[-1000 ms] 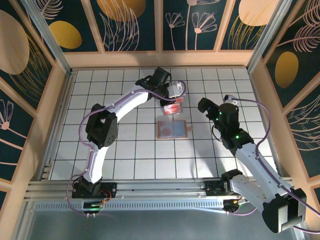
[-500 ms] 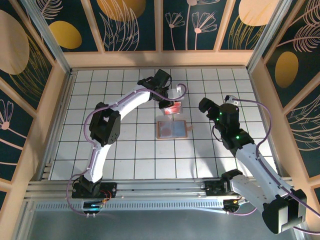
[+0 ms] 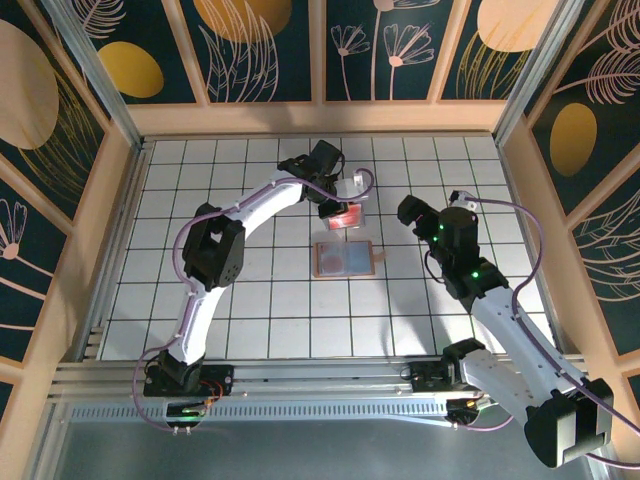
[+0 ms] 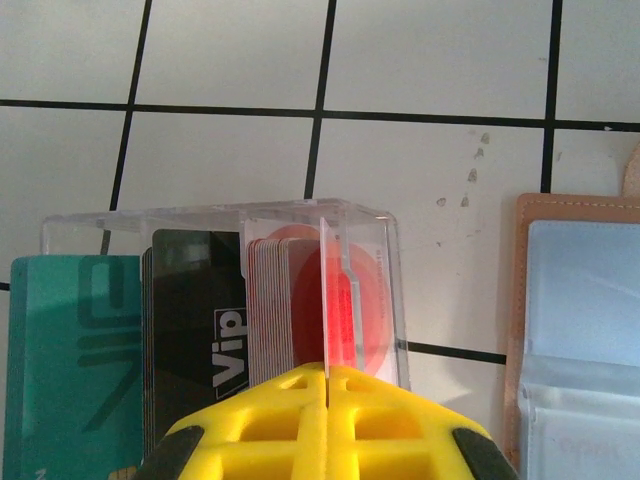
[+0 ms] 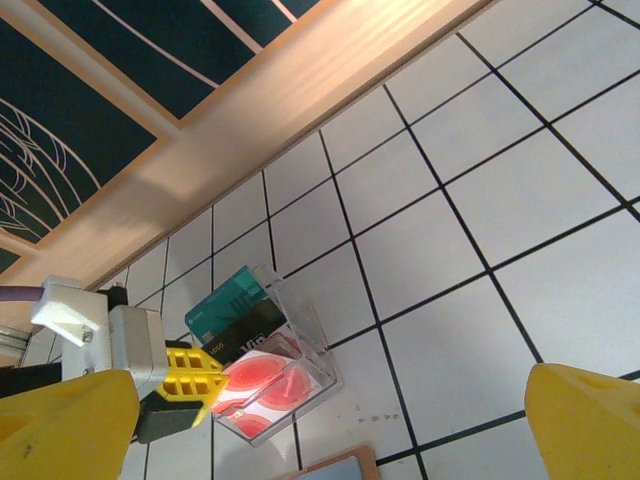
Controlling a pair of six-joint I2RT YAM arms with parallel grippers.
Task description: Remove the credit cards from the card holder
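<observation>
L gripper (image 4: 328, 385) clenched on red-spot card (image 4: 338, 300) (held edge-on), card standing in clear box (image 4: 220, 215) w/ teal card (image 4: 70, 360) & black VIP card (image 4: 195, 320), card holder (image 4: 580, 320) open flat just beside box, R gripper (image 3: 406, 211) released, jaws wide, well apart.

A black card (image 4: 195, 335) standing in the clear case (image 4: 220, 215) is showing white "Vip" lettering; nothing else is reading clearly.

Robot test cell: left arm (image 3: 205, 255) and right arm (image 3: 505, 310) bolted to a rail (image 3: 320, 378) at the near edge of the gridded table (image 3: 260, 330); patterned panels (image 3: 260, 50) wall 3 sides.
</observation>
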